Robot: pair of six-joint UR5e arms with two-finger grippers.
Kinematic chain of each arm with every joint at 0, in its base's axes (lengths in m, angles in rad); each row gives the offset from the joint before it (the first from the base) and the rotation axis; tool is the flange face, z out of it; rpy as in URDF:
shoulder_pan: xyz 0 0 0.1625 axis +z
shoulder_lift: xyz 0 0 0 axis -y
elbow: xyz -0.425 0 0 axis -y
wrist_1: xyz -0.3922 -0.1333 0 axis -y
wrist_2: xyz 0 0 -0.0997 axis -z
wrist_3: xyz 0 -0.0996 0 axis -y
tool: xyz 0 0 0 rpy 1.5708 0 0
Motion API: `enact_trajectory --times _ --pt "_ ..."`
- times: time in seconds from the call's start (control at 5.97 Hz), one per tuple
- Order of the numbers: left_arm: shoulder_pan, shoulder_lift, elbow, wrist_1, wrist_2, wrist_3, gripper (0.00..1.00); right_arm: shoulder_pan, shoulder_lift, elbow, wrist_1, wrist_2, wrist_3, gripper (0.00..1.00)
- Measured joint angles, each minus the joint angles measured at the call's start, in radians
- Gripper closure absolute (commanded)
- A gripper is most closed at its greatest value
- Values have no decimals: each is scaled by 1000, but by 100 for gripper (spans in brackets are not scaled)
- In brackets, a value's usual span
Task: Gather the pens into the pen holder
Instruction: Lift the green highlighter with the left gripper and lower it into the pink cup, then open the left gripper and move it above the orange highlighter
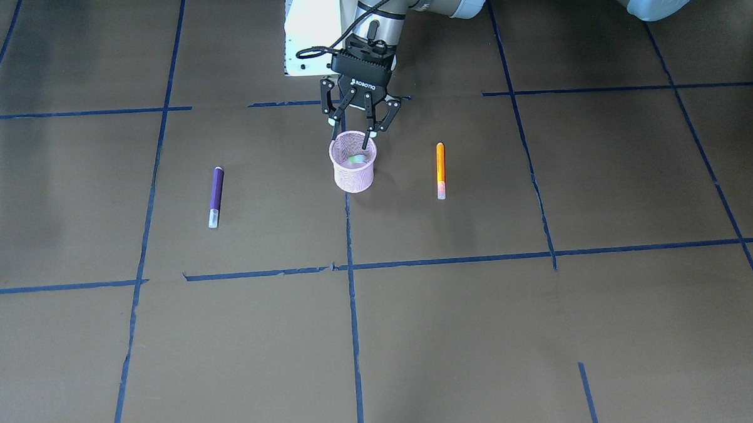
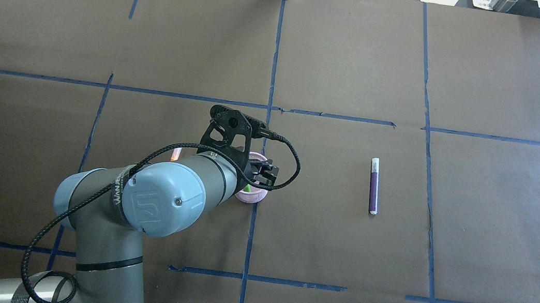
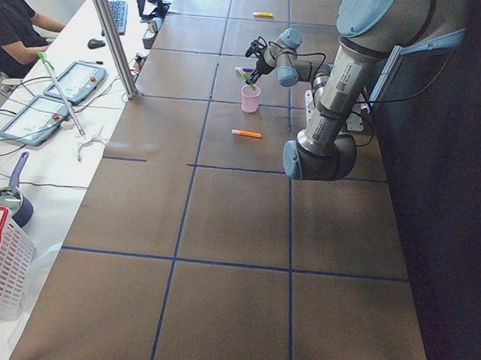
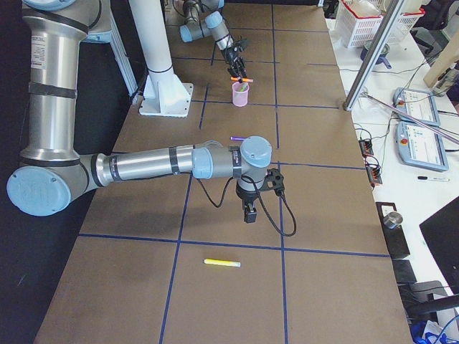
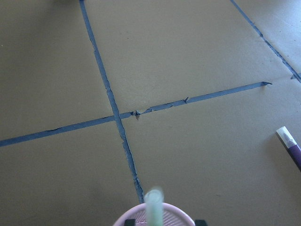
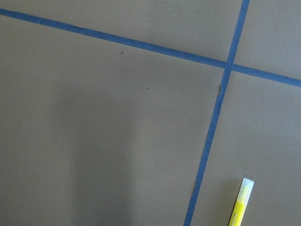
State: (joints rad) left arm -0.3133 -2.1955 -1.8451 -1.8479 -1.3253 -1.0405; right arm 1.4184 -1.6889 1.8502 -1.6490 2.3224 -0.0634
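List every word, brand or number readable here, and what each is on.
"ROBOTIQ": black body of the left claw.
"UR" logo: blue joint cap in the overhead view.
Lettering on the band beside that cap: too blurred to read.

A robotics lab: table (image 3: 222, 227) gridded with blue tape (image 1: 354, 337), teach pendants (image 3: 34, 119) and an operator (image 3: 11, 23) alongside.
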Motion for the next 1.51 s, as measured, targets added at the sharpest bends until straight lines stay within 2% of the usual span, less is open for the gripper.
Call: enact_trajectory --times 0.33,0.5,0.67,0.84,1.0,1.17,1.51 --pt "-17 3 -2 11 -7 43 23 -19 0 -13 -1 -7 4 0" --pt "-50 17 -10 67 -34 102 25 -23 3 -40 0 -10 4 0" --pt "-123 34 -25 161 -144 139 25 -25 5 -80 18 -10 3 1" --pt "-223 57 -47 247 -315 155 25 -25 6 -142 67 -11 3 1" --pt "-309 100 -79 322 -452 176 24 -25 6 -233 155 -10 4 1" --pt "-362 132 -110 401 -517 234 24 -25 -4 -299 238 -8 4 1" --pt "-396 162 -158 475 -544 311 24 -24 -23 -379 291 -4 35 2"
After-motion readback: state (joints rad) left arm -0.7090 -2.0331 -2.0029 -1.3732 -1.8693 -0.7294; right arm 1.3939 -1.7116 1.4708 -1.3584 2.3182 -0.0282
